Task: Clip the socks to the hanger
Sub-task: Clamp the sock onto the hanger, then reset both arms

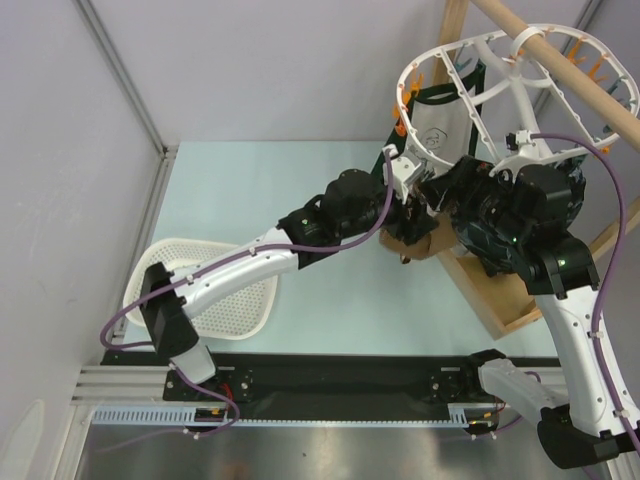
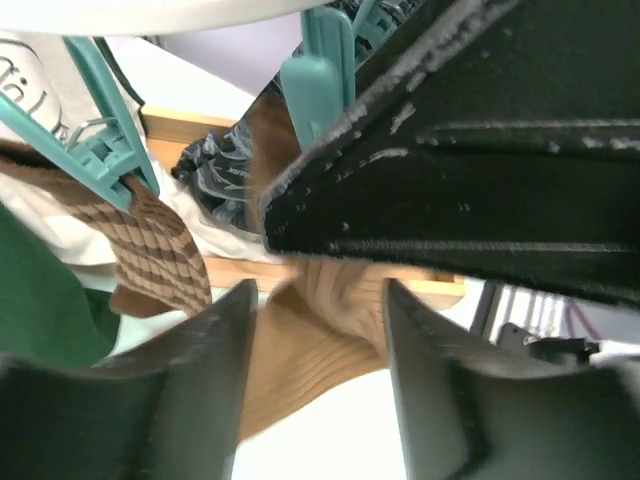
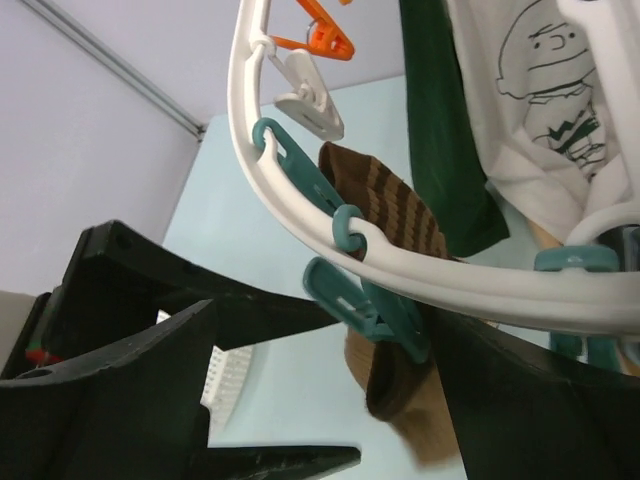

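The white ring hanger (image 1: 440, 50) hangs from a wooden rod at the upper right. Both grippers are under its near rim. In the right wrist view one brown striped sock (image 3: 385, 200) hangs from a teal clip on the white rim (image 3: 470, 290). A second brown sock (image 3: 400, 385) hangs below another teal clip (image 3: 350, 295). My right gripper (image 3: 325, 340) is open, with its fingers on either side of that clip and sock. My left gripper (image 2: 318, 290) is open, with its fingers on either side of the tan sock (image 2: 320, 340). The clipped striped sock (image 2: 150, 240) is to its left.
A dark green cloth (image 3: 440, 120) and a white cartoon-print shirt (image 3: 550, 90) also hang from the hanger. Orange clips (image 3: 325, 35) sit along the rim. A white perforated basket (image 1: 230, 290) lies on the table at the left. A wooden stand (image 1: 490, 300) is on the right.
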